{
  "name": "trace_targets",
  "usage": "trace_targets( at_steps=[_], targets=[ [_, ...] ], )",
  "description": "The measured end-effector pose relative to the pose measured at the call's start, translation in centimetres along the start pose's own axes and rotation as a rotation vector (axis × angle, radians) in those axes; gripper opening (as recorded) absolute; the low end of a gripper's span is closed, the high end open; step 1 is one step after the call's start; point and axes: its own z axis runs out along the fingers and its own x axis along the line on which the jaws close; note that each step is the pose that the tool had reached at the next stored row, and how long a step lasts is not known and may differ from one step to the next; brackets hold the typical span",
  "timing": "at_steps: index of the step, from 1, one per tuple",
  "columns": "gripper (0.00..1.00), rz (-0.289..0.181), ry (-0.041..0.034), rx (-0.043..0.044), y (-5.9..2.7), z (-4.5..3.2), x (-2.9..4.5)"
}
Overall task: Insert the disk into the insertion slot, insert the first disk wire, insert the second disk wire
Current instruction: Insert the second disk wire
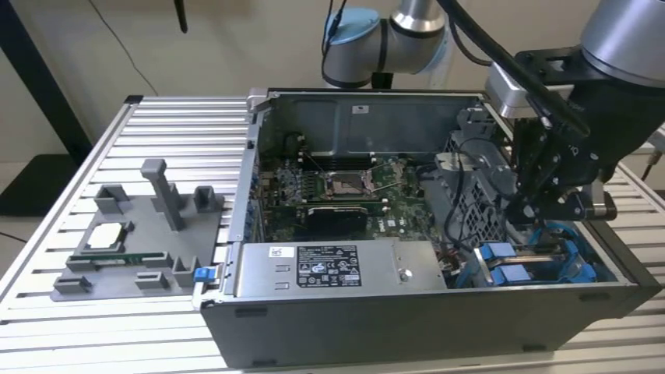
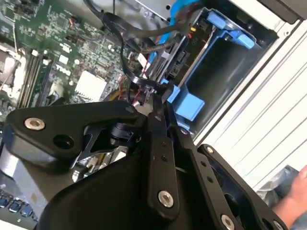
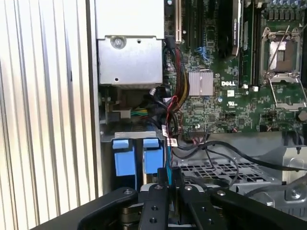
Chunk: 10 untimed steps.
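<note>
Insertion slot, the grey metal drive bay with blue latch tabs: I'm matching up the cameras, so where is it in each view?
Exterior view: the insertion slot sits low at the exterior view's right, under the black gripper.
Second wrist view: the insertion slot opens just past the gripper.
First wrist view: its blue tabs sit beside the gripper.
Shared landmark: the green motherboard.

The motherboard (image 3: 216,103) is green with a silver heatsink (image 3: 200,83). The grey insertion slot (image 2: 225,62) carries bright blue latch tabs (image 3: 123,160). The end effector (image 3: 171,175) is black. The surface (image 3: 43,120) is pale silver with ribbed stripes.
</note>
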Motion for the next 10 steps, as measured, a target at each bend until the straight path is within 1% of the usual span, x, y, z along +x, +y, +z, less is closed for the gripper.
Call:
trace_targets(
  at_steps=[1, 2, 3, 6, 8, 9, 10],
  targets=[
    [0.00, 0.000, 0.0015, -0.0006, -0.02, 0.10, 0.01],
    [0.00, 0.000, 0.0048, -0.0043, -0.03, 0.12, 0.01],
    [0.00, 0.001, 0.0102, -0.0110, -0.04, 0.12, 0.01],
    [0.00, 0.002, 0.0273, -0.0354, -0.11, 0.16, 0.01],
    [0.00, 0.004, 0.0373, -0.0546, -0.30, 0.17, 0.01],
    [0.00, 0.004, 0.0408, -0.0637, -0.53, 0.18, 0.00],
    [0.00, 0.005, 0.0423, -0.0695, -0.84, 0.24, -0.02]
  ],
)
